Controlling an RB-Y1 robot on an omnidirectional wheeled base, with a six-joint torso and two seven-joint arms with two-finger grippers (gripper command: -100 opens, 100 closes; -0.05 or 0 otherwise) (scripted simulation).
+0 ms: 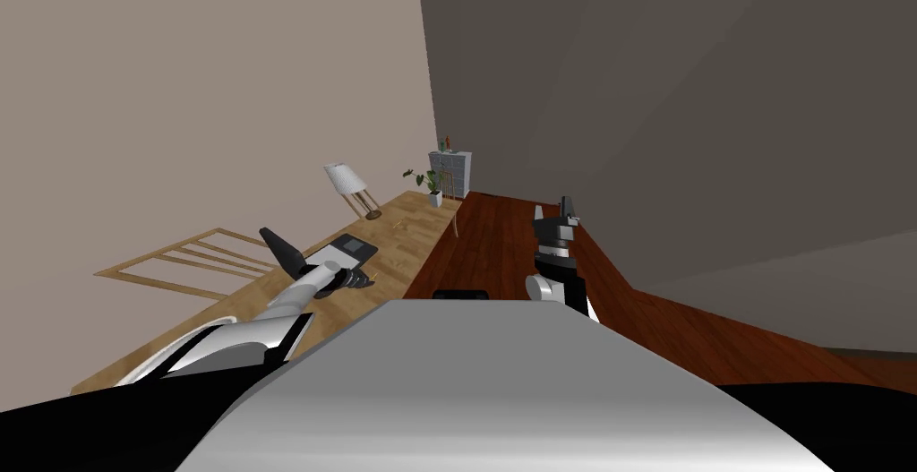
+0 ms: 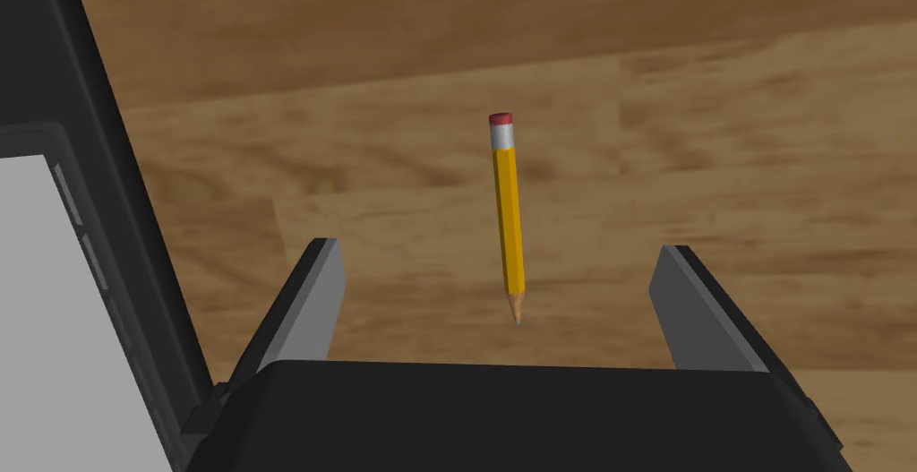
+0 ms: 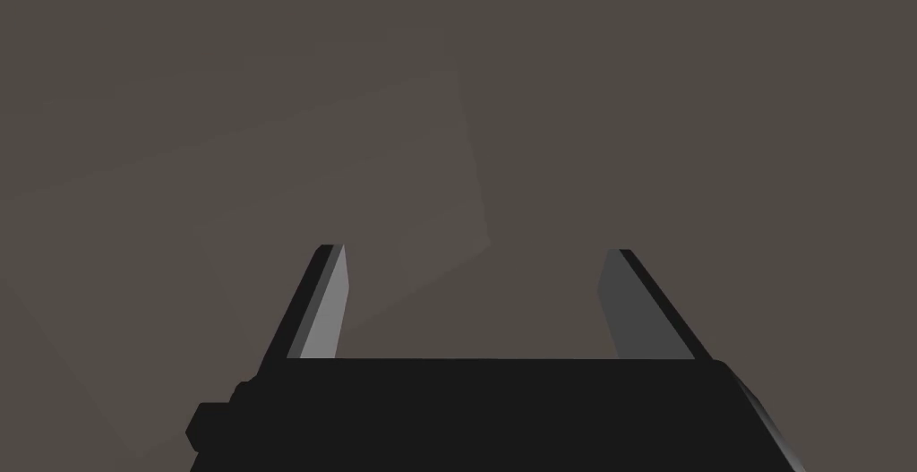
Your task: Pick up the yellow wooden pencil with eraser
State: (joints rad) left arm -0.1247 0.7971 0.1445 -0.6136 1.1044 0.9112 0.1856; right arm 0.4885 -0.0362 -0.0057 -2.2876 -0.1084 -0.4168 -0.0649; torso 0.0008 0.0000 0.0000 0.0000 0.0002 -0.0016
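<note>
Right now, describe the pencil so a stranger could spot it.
On the wooden table, beside the dark flat device, the pencil lies before the open left gripper. Alone there, it is slim and yellow, with a red eraser and silver band.

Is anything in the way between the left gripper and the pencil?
No, nothing I can see. The pencil lies on the wooden desk right ahead of the open left gripper, in line with the gap between its fingers. The dark-framed screen sits off to one side.
</note>
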